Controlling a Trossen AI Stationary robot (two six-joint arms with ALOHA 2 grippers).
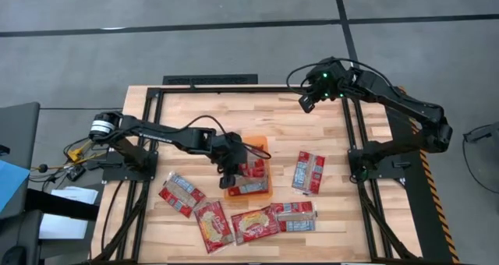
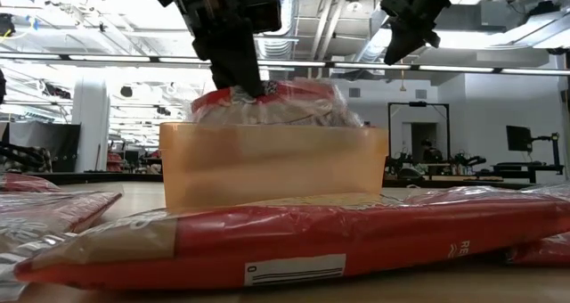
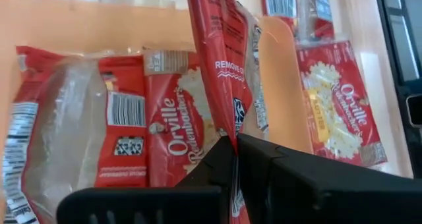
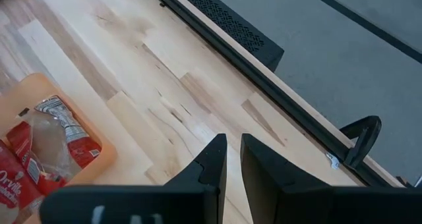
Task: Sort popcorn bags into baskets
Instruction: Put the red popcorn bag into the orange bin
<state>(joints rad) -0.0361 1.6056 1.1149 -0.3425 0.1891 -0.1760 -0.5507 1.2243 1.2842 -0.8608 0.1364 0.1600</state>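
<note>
The orange basket [image 1: 258,143] stands mid-table with several red popcorn bags [image 3: 175,128] lying in it. My left gripper [image 1: 228,170] hangs over the basket's left part, shut on one more red bag [image 3: 221,66] that stands on edge above the others. Several bags lie flat on the table in front of the basket [image 1: 181,195] [image 1: 253,224], and one lies to its right [image 1: 309,172]. My right gripper [image 1: 308,101] waits high over the far right of the table, fingers almost together and holding nothing. My left gripper pinches the red bag by its end edge [image 3: 227,128] between both fingers, coming from above and pointing down. The bag stands on edge, reaching away from the fingers into the basket [image 2: 267,165]. Its lower end rests among the bags there [image 2: 285,102].
A bag lies close to the low camera [image 2: 294,236], in front of the basket. Bare wood shows on the table's far half [image 4: 165,72]. A black frame rail [image 4: 217,20] runs along the far edge and down both sides [image 1: 355,140].
</note>
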